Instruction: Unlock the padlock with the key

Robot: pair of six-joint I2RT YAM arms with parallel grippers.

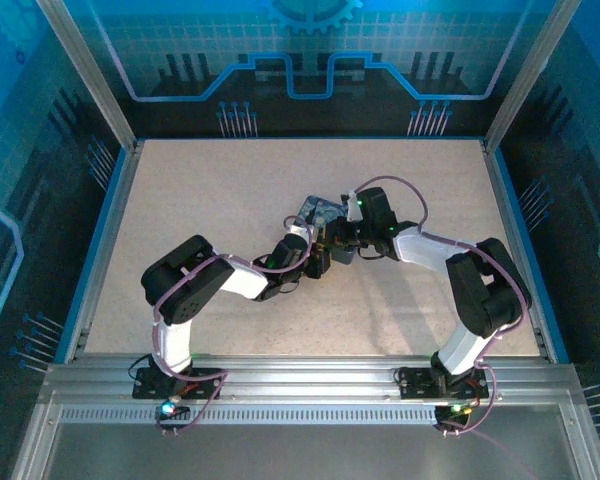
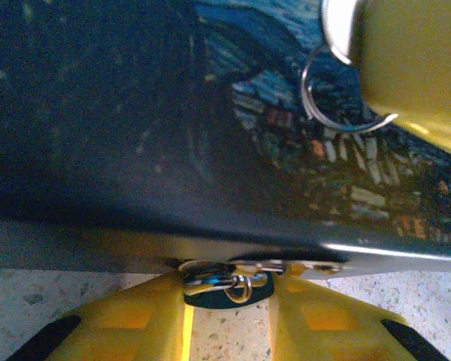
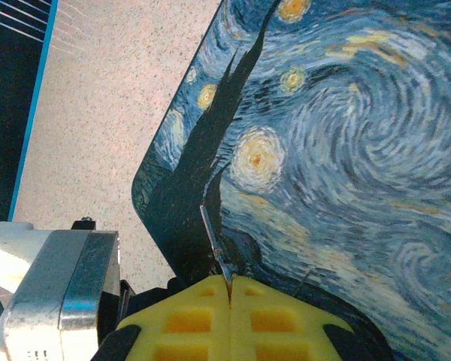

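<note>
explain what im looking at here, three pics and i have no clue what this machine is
These are two robot arms bolted at a table's near edge. One picture looks down from above; the other two come from cameras on each wrist. In the middle lies a tin painted like Starry Night. The left gripper, yellow fingers partly apart, sits around a tiny padlock at the tin's edge. The right gripper is shut on a thin metal sliver, apparently the key, above the tin's lid.

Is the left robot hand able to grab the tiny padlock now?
Probably yes. The padlock hangs at the edge of the painted tin, right between the left gripper's yellow fingers, and nothing blocks it. The jaws stand apart, either side of it.
</note>
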